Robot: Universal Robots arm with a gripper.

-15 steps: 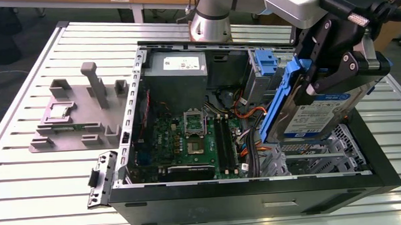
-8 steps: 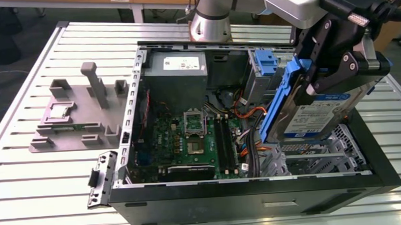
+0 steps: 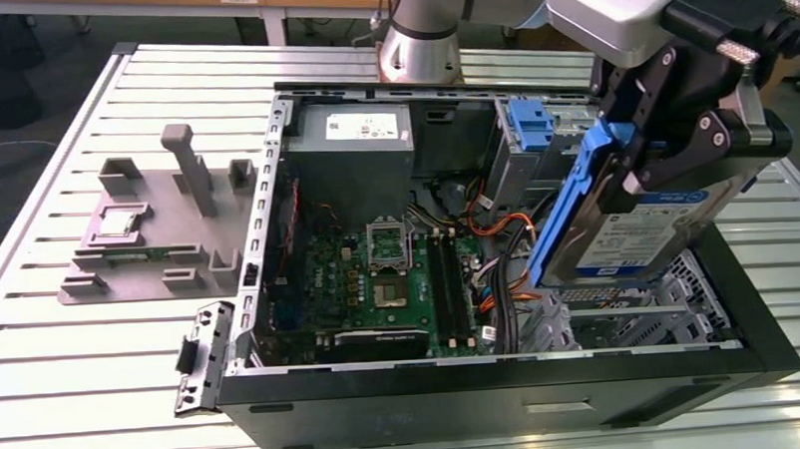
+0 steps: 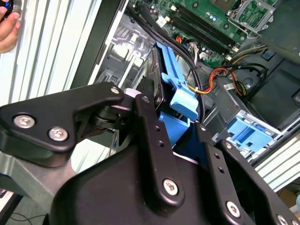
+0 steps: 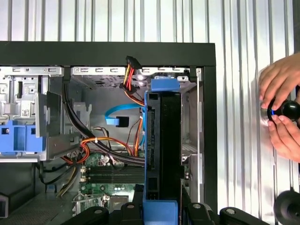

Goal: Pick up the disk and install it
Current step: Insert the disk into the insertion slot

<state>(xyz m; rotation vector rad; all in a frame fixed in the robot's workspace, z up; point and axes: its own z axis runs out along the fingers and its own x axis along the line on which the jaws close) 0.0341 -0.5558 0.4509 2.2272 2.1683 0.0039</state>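
Note:
The disk (image 3: pixel 640 234), a silver drive with a white-and-blue label in a blue carrier rail, hangs tilted over the open computer case (image 3: pixel 512 385), toward the exterior view's right. My gripper (image 3: pixel 667 165) is shut on its upper part, black fingers (image 3: pixel 700 139) clamped on both faces. In the first wrist view the disk (image 5: pixel 164 150) appears edge-on above the case's drive bay area, with the gripper (image 5: pixel 161 212) at its near end. The second wrist view has the blue rail (image 4: pixel 177 101) sticking out between the black fingers (image 4: pixel 151 136), above the cables.
Inside the case lie the motherboard (image 3: pixel 389 275), orange cables (image 3: pixel 496 229) and a bare blue bracket (image 3: pixel 530 130) at the back bay. A grey fixture (image 3: pixel 148 228) stands on the slatted table (image 3: pixel 87 395). A person's hand (image 5: pixel 281 105) works beside the case.

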